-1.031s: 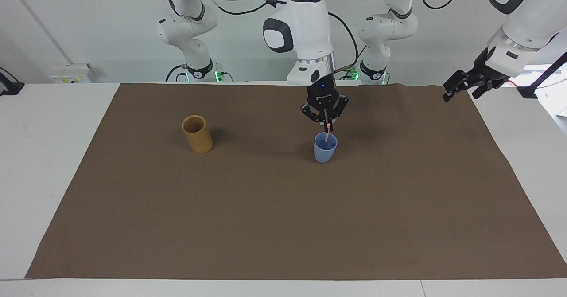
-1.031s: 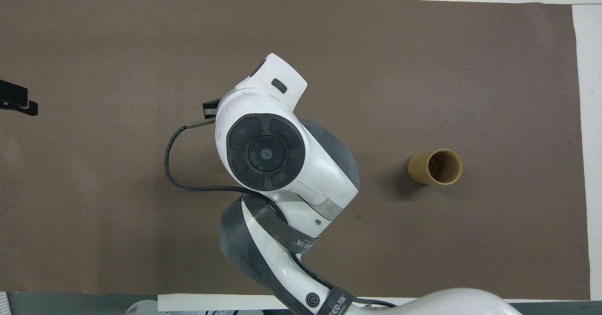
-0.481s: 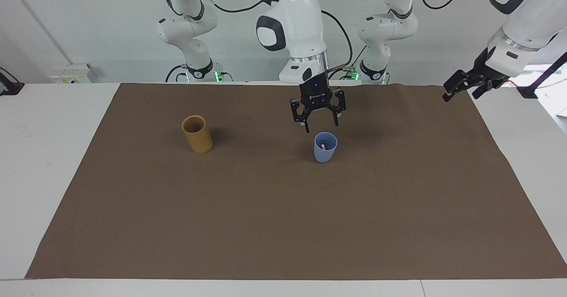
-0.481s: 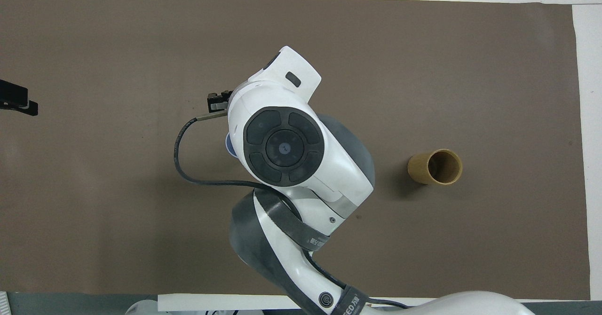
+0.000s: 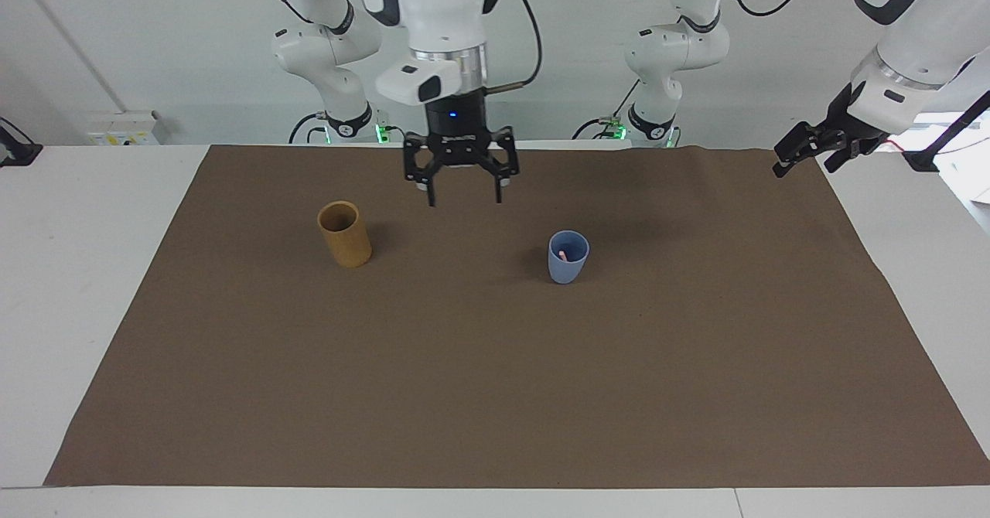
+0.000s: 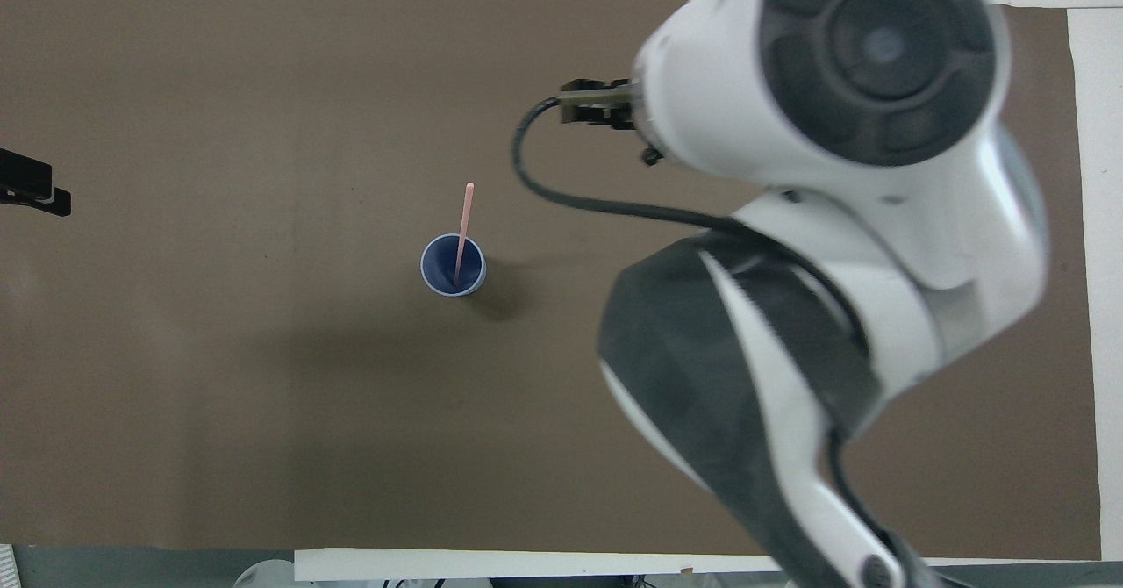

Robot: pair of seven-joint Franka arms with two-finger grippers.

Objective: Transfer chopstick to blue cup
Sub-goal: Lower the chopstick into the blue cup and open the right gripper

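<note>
Right arm comes down from its base with wrist vertical, right pincer (image 5: 462, 197) pointing straight down, raised over the brown mat (image 5: 495, 394) between the tan cylindrical cup (image 5: 344, 234) and the blue cup (image 5: 568, 257), touching neither. Left arm waits with its wrist near vertical, left pincer (image 5: 789, 161) raised over the mat's corner at the left arm's end of the desk, well apart from the blue cup.

White desk (image 5: 77, 270) is covered by the mat; white wall at the robots' end.

Right pincer: fingers spread wide apart, holding nothing. Left pincer: fingers apart, holding nothing.

Chopstick (image 6: 461, 235) stands in the blue cup (image 6: 452, 265), leaning on its rim, the upper end sticking out. The tan cup is upright, well apart from the blue cup, toward the right arm's end.
</note>
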